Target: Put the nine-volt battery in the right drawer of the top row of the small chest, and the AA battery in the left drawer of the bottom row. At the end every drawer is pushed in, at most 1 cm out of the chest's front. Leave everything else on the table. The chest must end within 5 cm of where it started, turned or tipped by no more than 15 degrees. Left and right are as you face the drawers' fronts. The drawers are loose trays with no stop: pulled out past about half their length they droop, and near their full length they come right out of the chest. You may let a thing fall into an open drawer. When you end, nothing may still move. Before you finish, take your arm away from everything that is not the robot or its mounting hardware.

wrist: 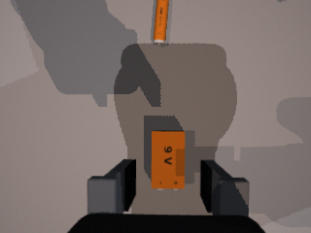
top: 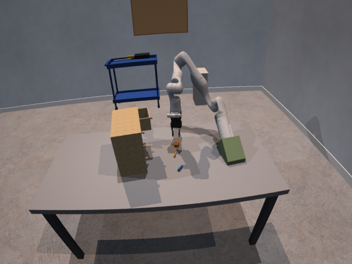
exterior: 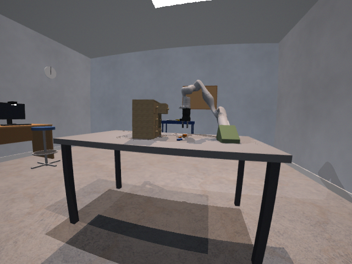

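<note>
The orange nine-volt battery (top: 176,143) (exterior: 184,135) (wrist: 167,158) lies flat on the table, marked "9V". My gripper (top: 176,133) (exterior: 186,124) (wrist: 168,178) is open and hangs just above it, a finger on each side, with gaps to the battery. The orange AA battery (top: 175,154) (wrist: 160,21) lies a little nearer the table's front. The wooden chest (top: 127,142) (exterior: 145,119) stands to the left, its drawer fronts facing the batteries. Its top-row right drawer (top: 144,118) (exterior: 162,108) is pulled out and looks empty; the other drawers look pushed in.
A blue cylinder (top: 180,168) (exterior: 179,139) lies nearer the table's front than the AA battery. The arm's green base block (top: 231,149) (exterior: 227,134) stands at the right. The grey table (top: 85,181) reaches well past the chest. A blue cart (top: 133,79) stands behind the table.
</note>
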Controlling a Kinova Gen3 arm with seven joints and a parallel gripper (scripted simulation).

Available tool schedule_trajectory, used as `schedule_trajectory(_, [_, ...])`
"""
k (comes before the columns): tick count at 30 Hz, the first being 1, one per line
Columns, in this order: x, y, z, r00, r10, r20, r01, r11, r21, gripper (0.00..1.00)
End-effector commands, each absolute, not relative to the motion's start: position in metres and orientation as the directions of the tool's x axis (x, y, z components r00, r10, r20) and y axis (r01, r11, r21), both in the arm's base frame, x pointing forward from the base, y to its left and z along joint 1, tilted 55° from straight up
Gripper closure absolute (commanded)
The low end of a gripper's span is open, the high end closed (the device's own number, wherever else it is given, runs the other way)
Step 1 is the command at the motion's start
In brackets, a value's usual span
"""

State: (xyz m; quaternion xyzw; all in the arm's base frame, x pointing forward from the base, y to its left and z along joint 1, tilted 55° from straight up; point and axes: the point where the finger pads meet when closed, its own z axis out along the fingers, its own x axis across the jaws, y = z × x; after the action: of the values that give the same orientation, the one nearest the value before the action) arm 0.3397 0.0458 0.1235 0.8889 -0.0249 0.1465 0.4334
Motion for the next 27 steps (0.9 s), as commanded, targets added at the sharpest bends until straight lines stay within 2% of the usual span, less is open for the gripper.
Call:
schedule_trajectory(1, [0.34, 0.045, 0.123, 0.956, 0.084, 0.283, -0.171, -0.623, 0.763, 0.19])
schedule_trajectory(27, [0.351, 0.009, 0.094, 0.955, 0.084, 0.284, -0.172, -0.623, 0.763, 0.19])
